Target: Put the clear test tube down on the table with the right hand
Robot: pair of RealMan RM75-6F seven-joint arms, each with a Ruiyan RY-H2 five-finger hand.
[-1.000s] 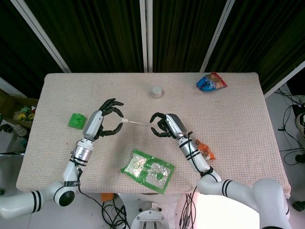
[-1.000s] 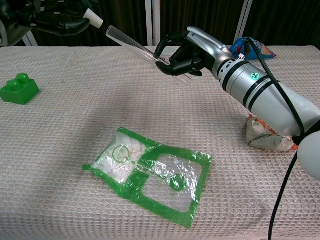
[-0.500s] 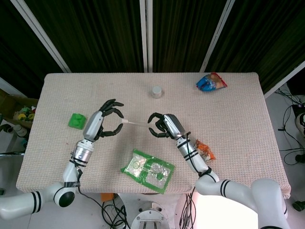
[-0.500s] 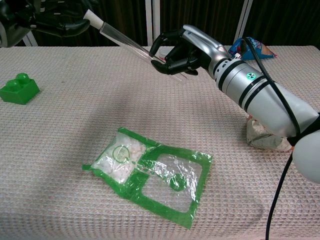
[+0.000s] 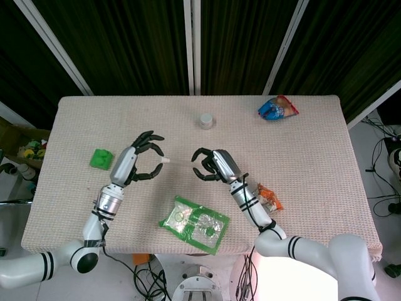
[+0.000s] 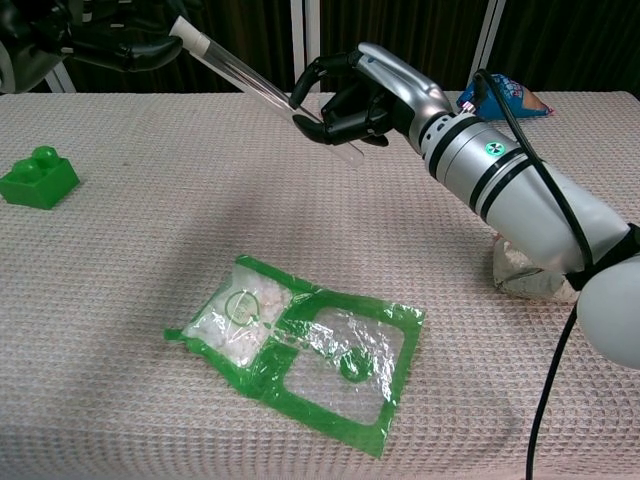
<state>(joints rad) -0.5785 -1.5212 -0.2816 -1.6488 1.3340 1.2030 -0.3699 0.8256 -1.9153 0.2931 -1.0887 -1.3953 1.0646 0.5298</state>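
Note:
The clear test tube (image 5: 182, 163) (image 6: 250, 80), with a white capped end, hangs slanted above the table between my two hands. My right hand (image 5: 213, 166) (image 6: 352, 95) grips it near its lower end, fingers curled around the glass. My left hand (image 5: 141, 162) (image 6: 90, 40) sits at the capped end with its fingers curled in a ring and the fingertips at the cap. The tube's lower tip sticks out a little past the right hand, above the cloth-covered table (image 6: 120, 290).
A green-edged plastic pouch (image 5: 194, 224) (image 6: 300, 345) lies near the front, below the hands. A green block (image 5: 100, 157) (image 6: 38, 178) sits at the left. An orange packet (image 5: 269, 197) lies under the right forearm. A blue snack bag (image 5: 277, 109) and a small white cap (image 5: 206, 120) are at the back.
My right hand has carried the tube left and up to the cap in the left hand. The left hand has hardly moved.

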